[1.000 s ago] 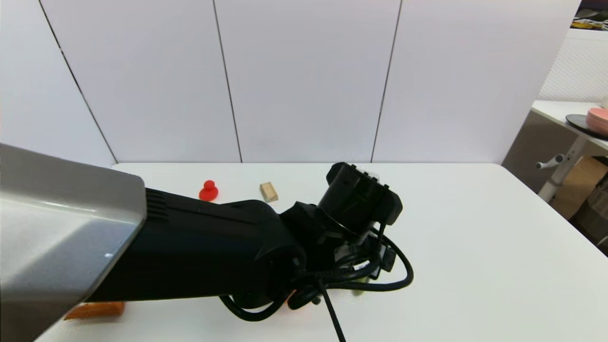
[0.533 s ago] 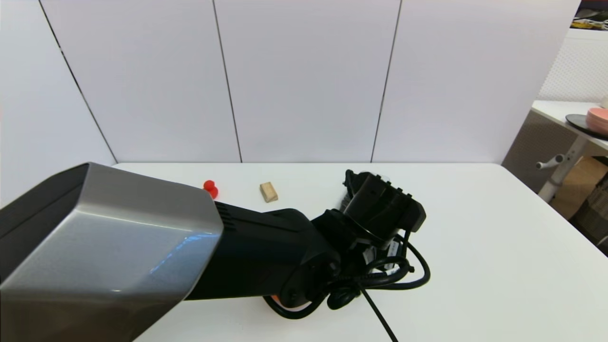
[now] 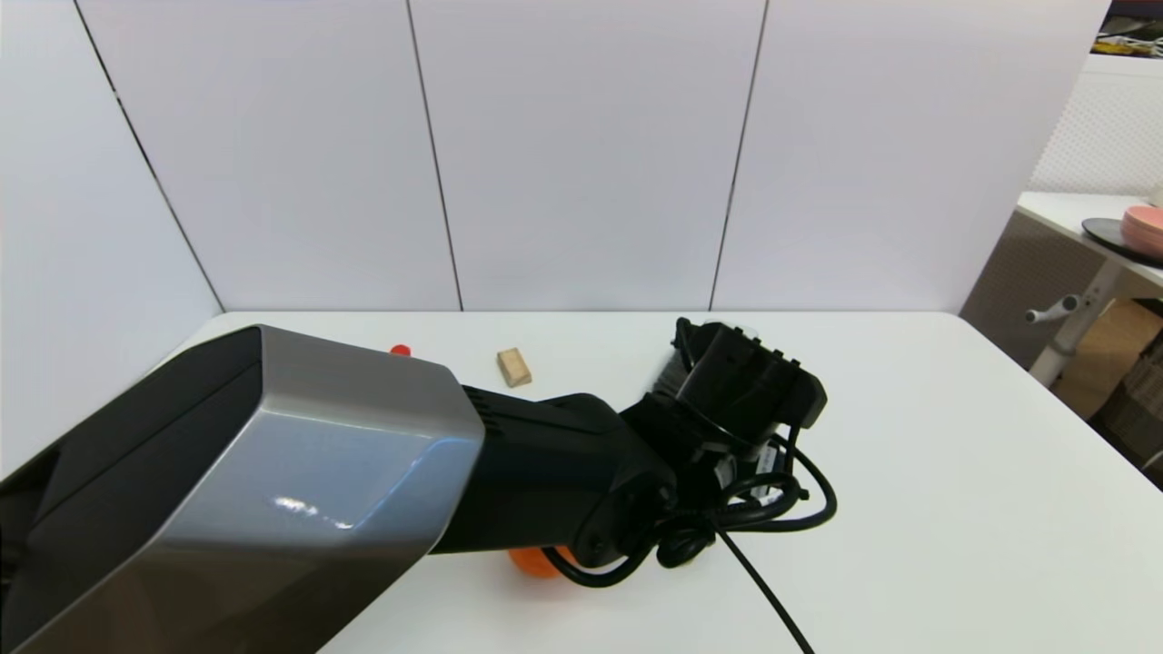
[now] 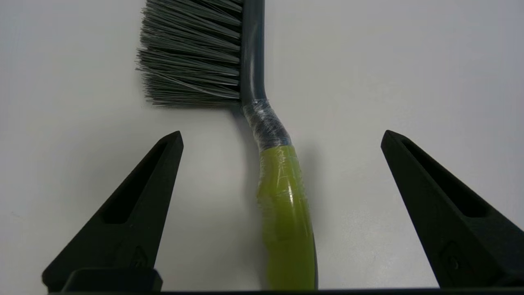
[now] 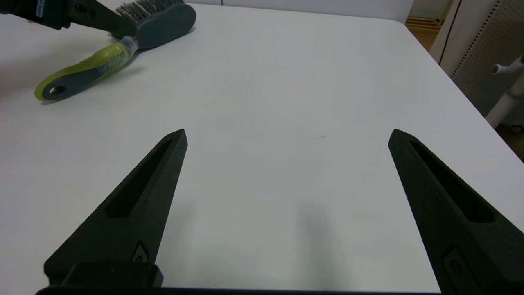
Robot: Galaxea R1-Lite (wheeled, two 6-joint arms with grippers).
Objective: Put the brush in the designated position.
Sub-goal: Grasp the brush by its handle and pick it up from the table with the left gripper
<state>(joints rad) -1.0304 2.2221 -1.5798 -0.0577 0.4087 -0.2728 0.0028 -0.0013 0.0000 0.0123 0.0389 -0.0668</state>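
Since a second ago the left arm has swung farther across the head view toward the table's far middle, its silver shell now covering most of the red toy, of which only a sliver shows beside the wooden block; an orange thing peeks out under the arm's cables. From the head, the wrist hides the left gripper itself, and only a tuft of the brush bristles shows past it on the white table. In the left wrist view the left gripper hangs spread wide, its two fingers either side of the lime-green handle without touching it; the brush lies flat on the tabletop, bristles pointing left. From the right wrist, the right gripper is likewise splayed over bare table, holding nothing, and the brush lies well apart from it, with a left finger above its neck.
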